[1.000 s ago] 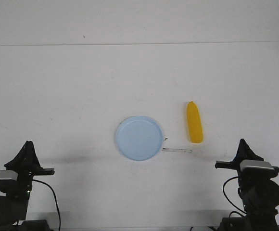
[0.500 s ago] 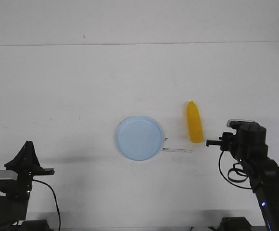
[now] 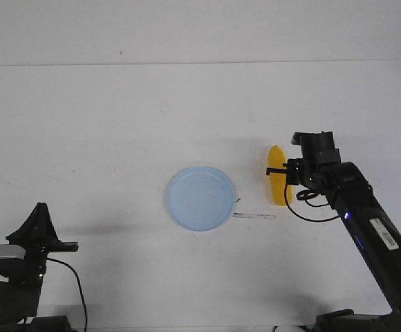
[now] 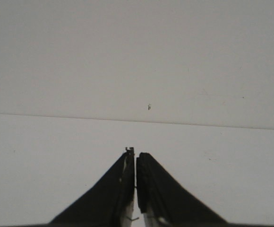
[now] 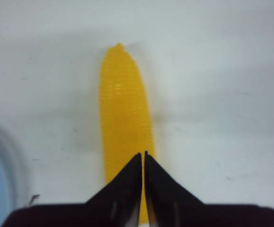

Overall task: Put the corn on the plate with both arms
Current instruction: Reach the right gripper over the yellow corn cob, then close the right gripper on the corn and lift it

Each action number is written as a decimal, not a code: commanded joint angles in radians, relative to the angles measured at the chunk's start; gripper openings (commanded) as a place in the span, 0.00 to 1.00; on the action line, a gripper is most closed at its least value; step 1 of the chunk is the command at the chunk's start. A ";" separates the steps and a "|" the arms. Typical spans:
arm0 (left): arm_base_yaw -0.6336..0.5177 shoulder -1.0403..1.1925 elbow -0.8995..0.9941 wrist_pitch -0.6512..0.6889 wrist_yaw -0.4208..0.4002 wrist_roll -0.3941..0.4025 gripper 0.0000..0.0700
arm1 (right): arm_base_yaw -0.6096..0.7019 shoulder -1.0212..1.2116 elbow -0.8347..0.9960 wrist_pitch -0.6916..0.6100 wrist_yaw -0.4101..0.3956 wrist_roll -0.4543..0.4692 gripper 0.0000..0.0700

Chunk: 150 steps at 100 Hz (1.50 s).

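The plate [image 3: 200, 198] lies on the surface [image 3: 104, 138] about midway between its left and right edges, nearer the front edge than the back. The corn [image 3: 277, 176] lies on the surface just right of the plate, apart from it, lengthwise front to back with its tapered end toward the back edge. The right pincer [image 3: 288, 173] sits above the corn's front half, its arm [image 3: 366, 228] reaching in from the front right corner. The left pincer [image 3: 40, 220] stands at the front left corner, well apart from the plate and corn.
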 commanded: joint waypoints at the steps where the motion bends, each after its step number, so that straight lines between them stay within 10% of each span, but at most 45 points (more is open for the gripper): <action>1: 0.000 -0.003 0.008 0.010 -0.006 0.008 0.00 | 0.012 0.053 0.056 -0.009 0.000 0.021 0.01; 23: 0.000 -0.003 0.008 0.010 -0.006 0.008 0.00 | 0.037 0.189 0.145 -0.097 0.035 0.024 0.05; 46: 0.000 -0.003 0.008 0.010 -0.006 0.008 0.00 | 0.047 0.234 0.146 -0.090 0.061 0.009 0.70; 150: 0.000 -0.003 0.008 0.010 -0.006 0.008 0.00 | 0.053 0.357 0.145 -0.042 0.023 -0.018 0.62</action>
